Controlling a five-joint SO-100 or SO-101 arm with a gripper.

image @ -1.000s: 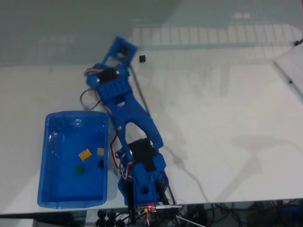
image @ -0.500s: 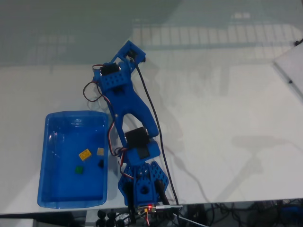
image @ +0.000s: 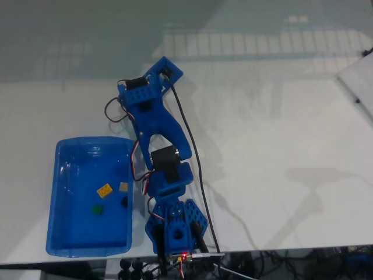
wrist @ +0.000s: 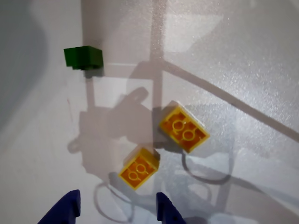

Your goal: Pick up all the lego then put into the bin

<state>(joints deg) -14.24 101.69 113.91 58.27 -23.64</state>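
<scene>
Two yellow-orange lego bricks (wrist: 161, 147) and a dark green brick (wrist: 83, 57) lie ahead of empty, parted jaws.

The table (wrist: 243, 56) was smooth, white and faintly speckled, glossy enough to carry reflections. The yellow-orange bricks (wrist: 183, 127) and the green brick (wrist: 83, 57) at eleven o'clock looked like shiny hard plastic. The bin (image: 58, 192) was opaque blue plastic, and the hand (wrist: 117, 210) was matt blue plastic.
</scene>
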